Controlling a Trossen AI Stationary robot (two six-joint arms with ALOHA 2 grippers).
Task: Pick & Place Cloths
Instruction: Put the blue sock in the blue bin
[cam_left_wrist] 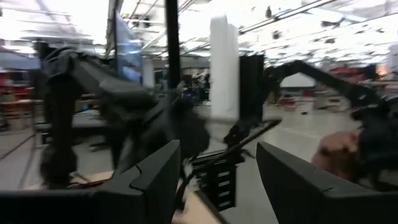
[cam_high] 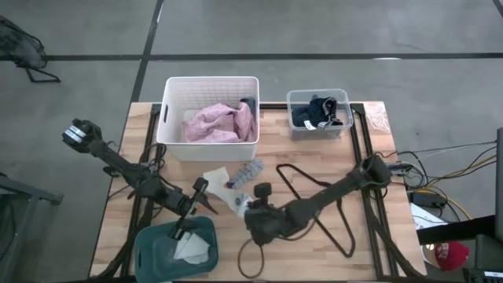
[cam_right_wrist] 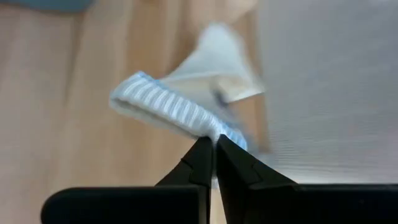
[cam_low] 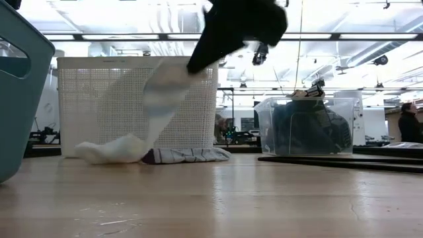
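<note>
Pinching a ribbed striped sock point(cam_right_wrist: 177, 111) — right fingers point(cam_right_wrist: 200, 163) closed, left fingers point(cam_left_wrist: 155, 180) spread.

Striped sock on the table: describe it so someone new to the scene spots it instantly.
Start at the white basket at the table's far edge. Just in front of its right corner, on bare wood, lies the striped sock, beside a white sock. The right gripper has pinched a third, pale sock; the striped one has blue-grey ribbing and lies flat.

No readable text, labels, brands or numbers in any view; nothing legible on bins, cloths or arms.
</note>
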